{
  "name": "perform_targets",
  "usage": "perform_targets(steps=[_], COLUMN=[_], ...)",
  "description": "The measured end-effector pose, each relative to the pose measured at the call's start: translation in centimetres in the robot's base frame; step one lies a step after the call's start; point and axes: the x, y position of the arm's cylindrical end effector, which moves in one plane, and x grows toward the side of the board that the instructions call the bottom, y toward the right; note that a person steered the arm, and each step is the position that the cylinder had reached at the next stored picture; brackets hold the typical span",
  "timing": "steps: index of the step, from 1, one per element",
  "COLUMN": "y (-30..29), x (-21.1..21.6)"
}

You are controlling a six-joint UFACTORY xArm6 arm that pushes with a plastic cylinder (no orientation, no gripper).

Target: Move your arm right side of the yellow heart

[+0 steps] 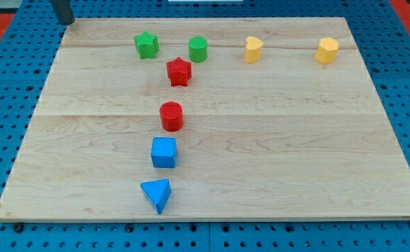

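The yellow heart (254, 49) stands near the view's top, right of the middle of the wooden board (296, 140). A second yellow block (326, 50), roughly hexagonal, stands further right in the same row. My tip (66, 22) is at the view's top left corner, just off the board's edge and far to the left of the yellow heart. It touches no block.
A green star (146, 45) and a green cylinder (198, 48) stand in the top row. A red star (179, 71), a red cylinder (171, 116), a blue cube (164, 152) and a blue triangle (157, 194) run down the middle-left.
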Motion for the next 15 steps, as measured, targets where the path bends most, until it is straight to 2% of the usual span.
perform_targets(steps=[6,7,8,10,12,13,14,15], y=[-1.4,5.2,8.8,9.0,11.8,20.8,23.3,23.1], x=[3.2,1.0,-0.8,-0.8,-0.8,-0.4,-0.4,-0.4])
